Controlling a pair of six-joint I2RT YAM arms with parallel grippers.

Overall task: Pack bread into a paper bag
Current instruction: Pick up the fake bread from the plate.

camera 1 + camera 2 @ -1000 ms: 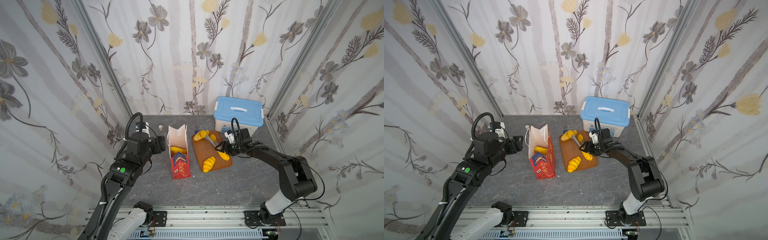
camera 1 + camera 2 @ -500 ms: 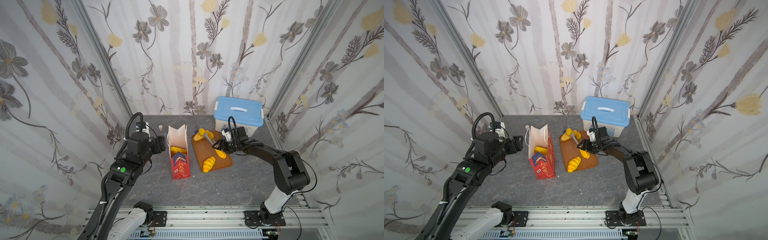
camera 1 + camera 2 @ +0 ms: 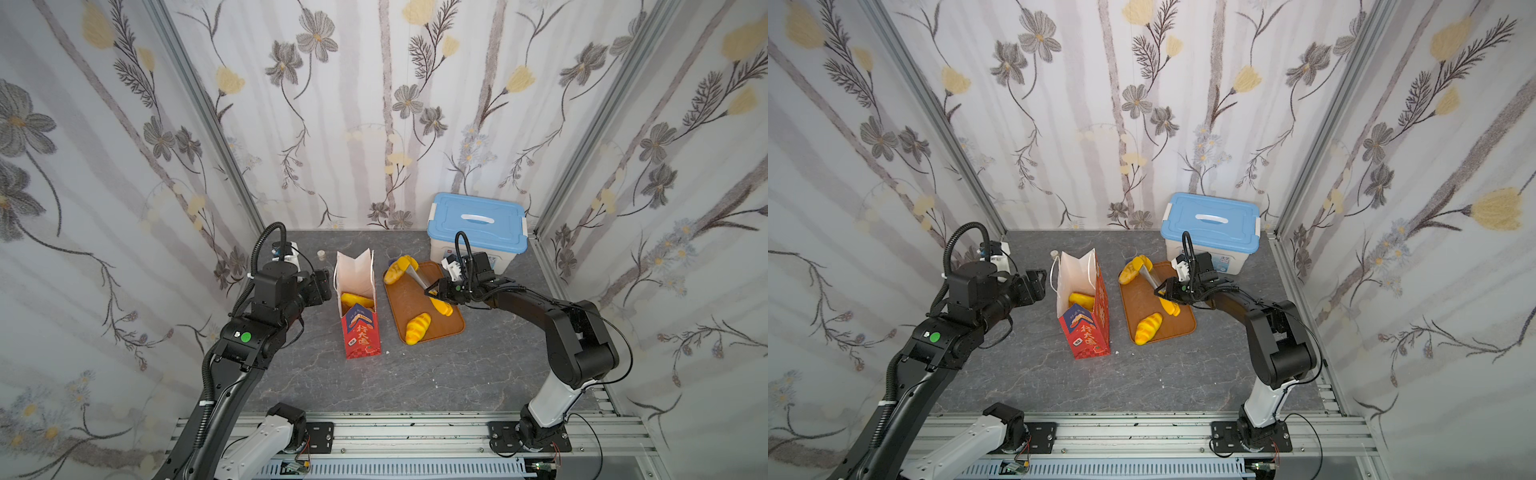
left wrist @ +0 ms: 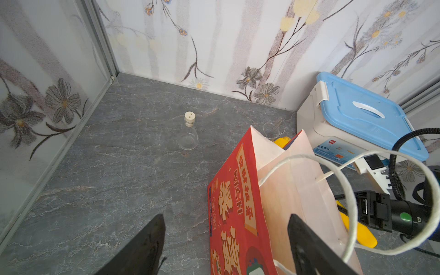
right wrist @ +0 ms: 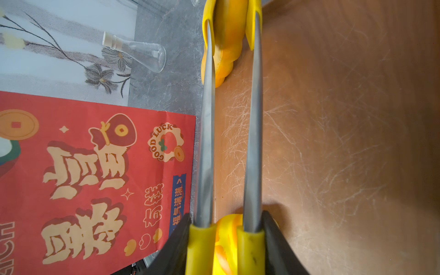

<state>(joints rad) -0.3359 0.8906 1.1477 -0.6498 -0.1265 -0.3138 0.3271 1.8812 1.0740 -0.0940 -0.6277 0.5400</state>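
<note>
On a grey marble-look table [image 3: 415, 374], a tall red paper bag [image 3: 360, 336] stands upright and open at the centre. One yellow bagged loaf [image 3: 355, 299] lies inside it against the white lining.

Just beside the bag, at its 3 o'clock, lies a flat brown tray [image 3: 409, 295]. It carries a striped loaf [image 3: 417, 328] at its 6 o'clock end. A bun [image 3: 397, 270] overhangs its 11 o'clock corner. A white box [image 3: 478, 220] with a closed blue lid stands in the table's 1 o'clock corner, its contents hidden. A clear glass flask [image 4: 188, 138] with a white stopper stands at the bag's 11 o'clock.

The bag's front has a blue label panel and yellow Chinese characters. One side reads "RICH" in the left wrist view. A round badge reads "GOOD LUCK" in the right wrist view. The box's sticker is too small to read.

The left arm reaches in from 7 o'clock, and the left gripper [image 3: 327, 284] sits at the bag's 9 o'clock near the rim. Its jaws are spread wide, gripping nothing. In its wrist view the bag's wall lies between the fingers.

The right arm comes from 5 o'clock, forearm low. The right gripper [image 3: 434, 291], above the tray's right side, is clamped on the yellow handles of metal tongs [image 3: 415, 276]. The tongs point toward 11 o'clock, their tips on either side of the bun.
</note>
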